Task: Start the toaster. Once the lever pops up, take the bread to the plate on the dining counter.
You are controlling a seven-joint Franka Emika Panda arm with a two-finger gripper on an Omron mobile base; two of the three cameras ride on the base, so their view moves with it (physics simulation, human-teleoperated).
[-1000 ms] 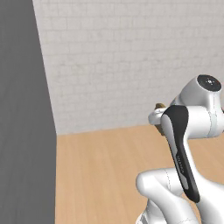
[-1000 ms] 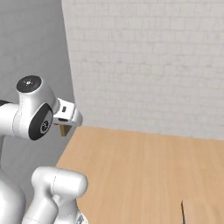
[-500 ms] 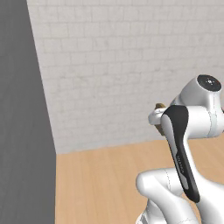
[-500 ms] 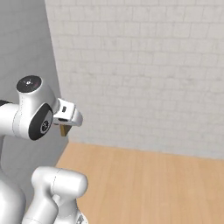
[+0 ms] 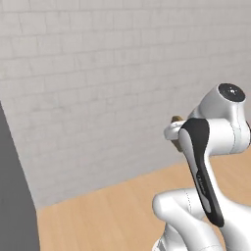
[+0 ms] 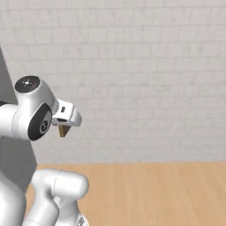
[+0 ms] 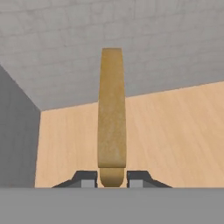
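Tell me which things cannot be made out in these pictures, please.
- Thin tan-brown bread slice: hand view gives it edge-on, so its faces are hidden; in the left base view and the right base view the white arm covers most of it.
- Gripper: the view's bottom cuts it off; the fingertips hug the slice.
- Light wood surface: its edges run past the frame.

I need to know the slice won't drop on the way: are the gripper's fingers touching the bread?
Touching. In the hand view the bread stands edge-on with its lower end pinched between the two dark fingertips, no gap on either side; the gripper is shut on it.
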